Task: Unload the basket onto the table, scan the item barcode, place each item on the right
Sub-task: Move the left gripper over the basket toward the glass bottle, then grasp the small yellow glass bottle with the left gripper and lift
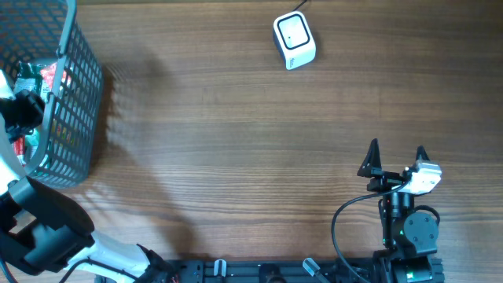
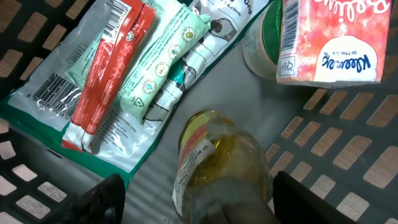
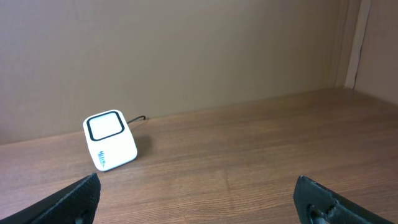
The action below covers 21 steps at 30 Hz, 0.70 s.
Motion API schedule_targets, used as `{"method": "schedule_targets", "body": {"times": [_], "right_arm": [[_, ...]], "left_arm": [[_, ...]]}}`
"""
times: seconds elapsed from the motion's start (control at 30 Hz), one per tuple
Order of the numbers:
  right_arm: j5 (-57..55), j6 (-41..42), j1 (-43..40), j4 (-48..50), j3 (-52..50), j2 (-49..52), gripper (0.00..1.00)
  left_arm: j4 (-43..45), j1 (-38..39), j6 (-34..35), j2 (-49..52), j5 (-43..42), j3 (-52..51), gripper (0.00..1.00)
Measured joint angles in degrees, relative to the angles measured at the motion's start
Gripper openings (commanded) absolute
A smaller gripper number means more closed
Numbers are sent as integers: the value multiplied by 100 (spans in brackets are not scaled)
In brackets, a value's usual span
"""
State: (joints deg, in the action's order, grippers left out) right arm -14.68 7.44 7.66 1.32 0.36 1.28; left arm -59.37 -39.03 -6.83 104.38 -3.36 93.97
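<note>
Overhead: open counter (image 1: 236,157) across the middle, 9 to 3 o'clock. Scanner (image 1: 294,41) near the far edge at 12 to 1. Right gripper (image 1: 398,148) at 4, released, holding nothing. Basket (image 1: 78,102) against the left edge at 10. Left wrist, inside it: packets (image 2: 124,81) at 10, carton (image 2: 329,37) at 1, bottle (image 2: 217,168) at 6. Left gripper (image 2: 199,186) spread around the bottle, gap showing on one side.

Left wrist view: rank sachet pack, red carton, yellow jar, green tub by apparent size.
1. sachet pack
2-3. red carton and yellow jar: about alike, both cropped, jar nearest the lens; not ranked
4. green tub, mostly hidden behind the carton
</note>
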Motion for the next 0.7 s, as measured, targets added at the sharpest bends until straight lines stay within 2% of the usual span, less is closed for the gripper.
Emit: {"method": "schedule_targets", "body": {"times": [0.2,0.27,0.4,0.47,0.5,0.7], "right_arm": [[0,0,0,0,0,0,100],[0,0,0,0,0,0,100],[0,0,0,0,0,0,100],[0,0,0,0,0,0,100],[0,0,0,0,0,0,100],[0,0,0,0,0,0,100]], "left_arm": [[291,0,0,0,-2,-273,66],[461,0,0,2,-17,-509,55],[708,0,-15,9,-142,-728,48],[796,0,-15,11,-179,-739,34],[831,0,-4,11,-205,-739,31],[901,0,-20,9,-232,-741,28]]}}
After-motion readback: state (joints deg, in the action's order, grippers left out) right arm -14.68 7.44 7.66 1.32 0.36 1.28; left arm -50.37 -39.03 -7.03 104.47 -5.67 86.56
